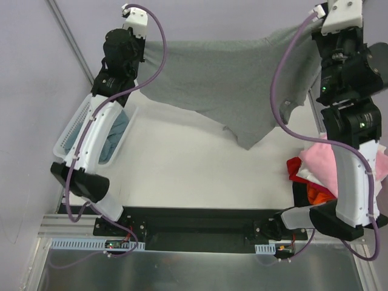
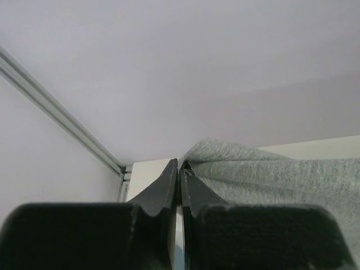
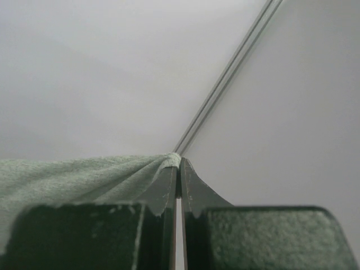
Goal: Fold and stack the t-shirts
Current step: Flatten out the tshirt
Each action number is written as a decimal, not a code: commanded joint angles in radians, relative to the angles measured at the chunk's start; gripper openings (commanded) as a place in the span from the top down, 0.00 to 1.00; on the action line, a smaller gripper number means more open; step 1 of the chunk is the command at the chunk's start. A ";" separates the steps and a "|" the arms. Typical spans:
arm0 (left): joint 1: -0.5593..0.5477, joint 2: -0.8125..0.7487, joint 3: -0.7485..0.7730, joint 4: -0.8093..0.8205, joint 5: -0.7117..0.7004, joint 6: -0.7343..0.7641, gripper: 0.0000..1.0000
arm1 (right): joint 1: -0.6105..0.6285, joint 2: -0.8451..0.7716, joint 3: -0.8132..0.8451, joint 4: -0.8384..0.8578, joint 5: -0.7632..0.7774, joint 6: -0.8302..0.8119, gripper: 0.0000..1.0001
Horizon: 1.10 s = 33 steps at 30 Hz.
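Left gripper: it is clenching tight on one end of the heather-grey t-shirt, with the cloth bunching just at the fingertips.
Right gripper: it is clamping hard on the other end of the same shirt, and folds are fanning away from the jaws.
Grey t-shirt: it is hanging spread between the two arms across the far side of the table, with its lower edge sagging and one corner trailing down towards the middle right.
Basket: the white slatted one is sitting by the left arm, with a blue-teal t-shirt lying inside.
Pile on the right: a pink t-shirt is lying on top, while a red one and an orange one are peeking out beneath it beside the right arm.
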 commanded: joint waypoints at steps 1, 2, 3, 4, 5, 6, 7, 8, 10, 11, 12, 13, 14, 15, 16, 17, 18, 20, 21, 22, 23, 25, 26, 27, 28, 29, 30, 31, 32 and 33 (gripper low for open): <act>-0.029 -0.223 -0.105 0.061 0.022 0.023 1.00 | 0.028 -0.127 0.046 0.072 0.028 -0.029 0.99; -0.040 -0.249 -0.126 0.061 0.021 0.021 1.00 | 0.031 -0.139 0.039 0.060 0.028 -0.029 0.99; -0.043 -0.300 -0.144 0.058 0.019 0.020 1.00 | 0.033 -0.164 0.028 0.055 0.028 -0.028 0.99; -0.049 -0.323 -0.181 0.058 0.025 0.023 1.00 | 0.033 -0.176 0.007 0.048 0.026 -0.029 0.99; -0.063 -0.347 -0.199 0.058 0.027 0.029 1.00 | 0.033 -0.190 0.000 0.042 0.028 -0.025 0.99; -0.071 -0.390 -0.216 0.058 0.028 0.037 1.00 | 0.031 -0.211 -0.009 0.034 0.029 -0.022 0.99; -0.078 -0.410 -0.251 0.058 0.024 0.043 1.00 | 0.033 -0.222 -0.015 0.025 0.028 -0.019 0.99; -0.084 -0.430 -0.268 0.058 0.025 0.050 1.00 | 0.031 -0.233 -0.024 -0.006 0.026 0.003 1.00; -0.104 -0.484 -0.322 0.057 0.021 0.063 1.00 | 0.031 -0.270 -0.041 -0.036 0.020 0.027 0.99; -0.110 -0.504 -0.340 0.058 0.022 0.066 1.00 | 0.033 -0.282 -0.062 -0.068 0.016 0.041 0.99; -0.115 -0.541 -0.362 0.058 0.022 0.066 1.00 | 0.031 -0.305 -0.070 -0.087 0.011 0.070 0.99; -0.118 -0.561 -0.403 0.057 0.030 0.067 1.00 | 0.033 -0.320 -0.087 -0.112 0.003 0.082 0.99; -0.120 -0.578 -0.423 0.057 0.039 0.067 1.00 | 0.031 -0.332 -0.102 -0.122 -0.001 0.095 0.99; -0.126 -0.610 -0.443 0.057 0.042 0.063 1.00 | 0.033 -0.354 -0.121 -0.139 -0.004 0.128 0.99; -0.127 -0.625 -0.483 0.057 0.051 0.061 1.00 | 0.031 -0.363 -0.128 -0.168 -0.015 0.141 0.99; -0.130 -0.642 -0.503 0.054 0.057 0.060 1.00 | 0.033 -0.369 -0.135 -0.185 -0.020 0.156 0.99; -0.133 -0.672 -0.523 0.054 0.068 0.055 1.00 | 0.031 -0.379 -0.150 -0.201 -0.027 0.173 0.99; -0.138 -0.703 -0.584 0.050 0.080 0.051 1.00 | 0.031 -0.405 -0.173 -0.236 -0.047 0.214 0.99; -0.140 -0.732 -0.604 0.049 0.092 0.044 1.00 | 0.031 -0.412 -0.182 -0.248 -0.055 0.231 0.99; -0.143 -0.743 -0.635 0.046 0.097 0.043 1.00 | 0.033 -0.418 -0.181 -0.282 -0.072 0.259 0.99; -0.144 -0.763 -0.646 0.044 0.097 0.038 1.00 | 0.031 -0.420 -0.176 -0.299 -0.081 0.271 0.99; -0.146 -0.780 -0.672 0.032 0.116 0.028 1.00 | 0.033 -0.419 -0.164 -0.348 -0.105 0.306 0.99; -0.146 -0.797 -0.679 0.028 0.122 0.021 1.00 | 0.031 -0.415 -0.158 -0.360 -0.113 0.317 0.99; -0.149 -0.805 -0.690 0.018 0.131 0.014 1.00 | 0.033 -0.412 -0.150 -0.375 -0.119 0.323 0.99; -0.149 -0.809 -0.695 0.018 0.137 0.012 1.00 | 0.031 -0.411 -0.147 -0.389 -0.124 0.326 0.99; -0.149 -0.815 -0.701 0.014 0.137 0.009 1.00 | 0.033 -0.405 -0.148 -0.392 -0.126 0.329 0.99; -0.150 -0.819 -0.712 0.014 0.139 0.008 1.00 | 0.033 -0.400 -0.147 -0.397 -0.124 0.329 0.99; -0.150 -0.820 -0.716 0.012 0.143 0.008 1.00 | 0.033 -0.397 -0.145 -0.402 -0.123 0.329 0.99; -0.152 -0.825 -0.722 0.011 0.142 0.006 1.00 | 0.033 -0.392 -0.147 -0.403 -0.124 0.329 0.99; -0.150 -0.825 -0.733 0.012 0.140 0.011 1.00 | 0.031 -0.383 -0.148 -0.403 -0.123 0.326 0.99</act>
